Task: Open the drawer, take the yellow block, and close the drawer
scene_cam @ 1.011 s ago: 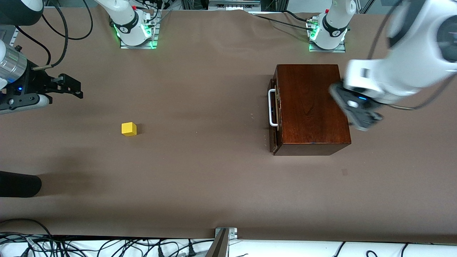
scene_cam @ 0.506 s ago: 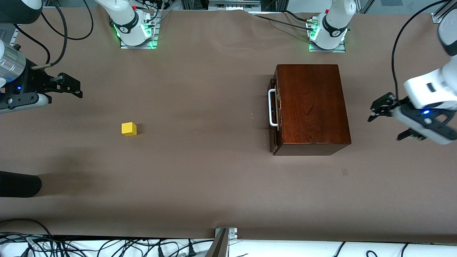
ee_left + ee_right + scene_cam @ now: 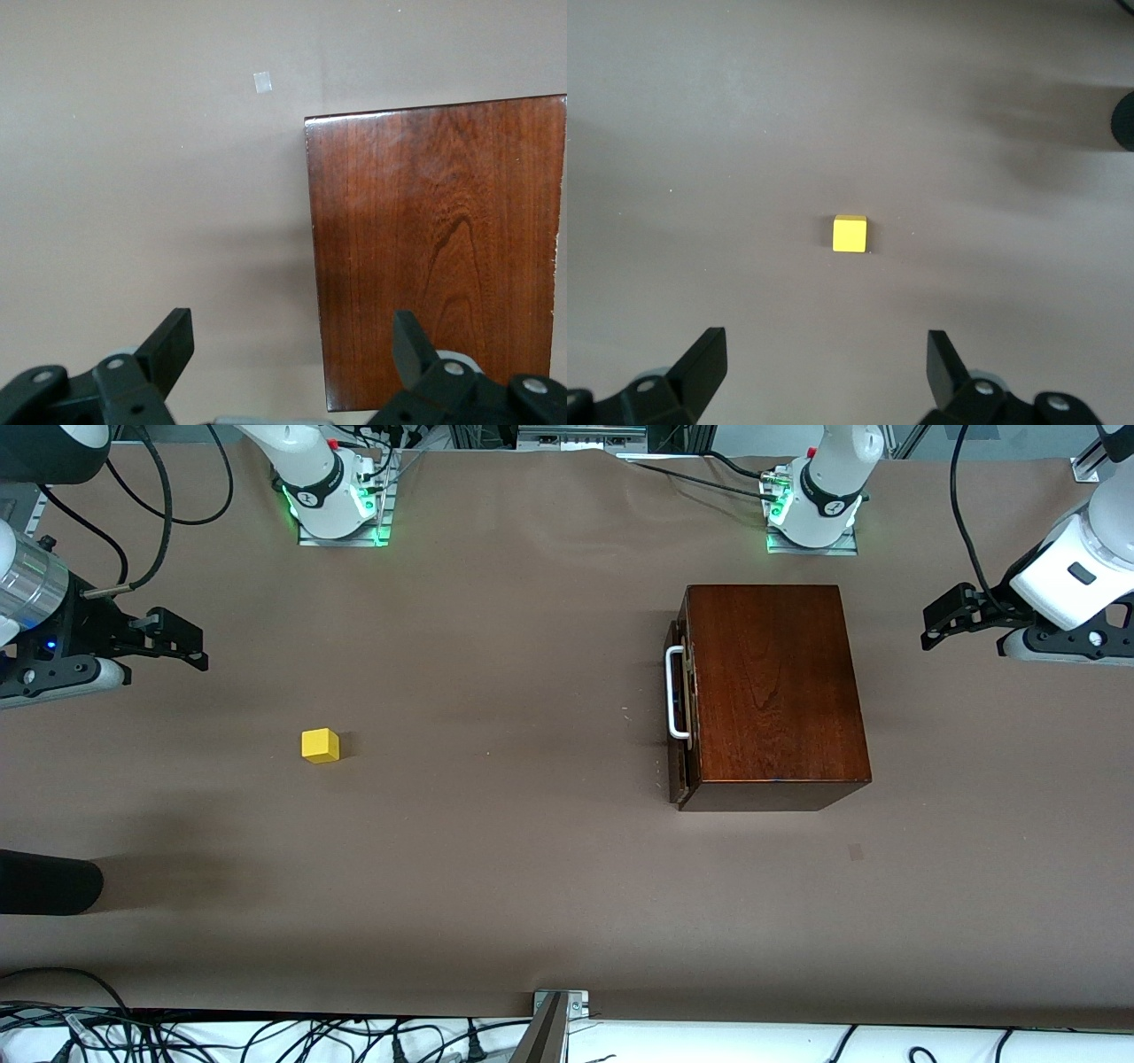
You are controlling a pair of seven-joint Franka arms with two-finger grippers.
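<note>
The yellow block (image 3: 320,745) (image 3: 850,234) lies alone on the brown table toward the right arm's end. The dark mahogany box (image 3: 771,691) (image 3: 438,248) stands toward the left arm's end. Its drawer (image 3: 680,771) is pushed in, and the white bar handle (image 3: 676,693) faces the block. My left gripper (image 3: 966,624) (image 3: 291,326) hangs open and empty over bare table beside the box, at the left arm's end. My right gripper (image 3: 182,642) (image 3: 824,341) hangs open and empty over the table at the right arm's end, apart from the block.
Both arm bases (image 3: 337,496) (image 3: 815,505) stand along the table's edge farthest from the front camera. A dark rounded object (image 3: 44,881) juts in at the right arm's end. A small pale mark (image 3: 855,852) lies on the table near the box.
The left arm has swung from over the box out toward its own end of the table. The right arm, block and drawer have not moved.
</note>
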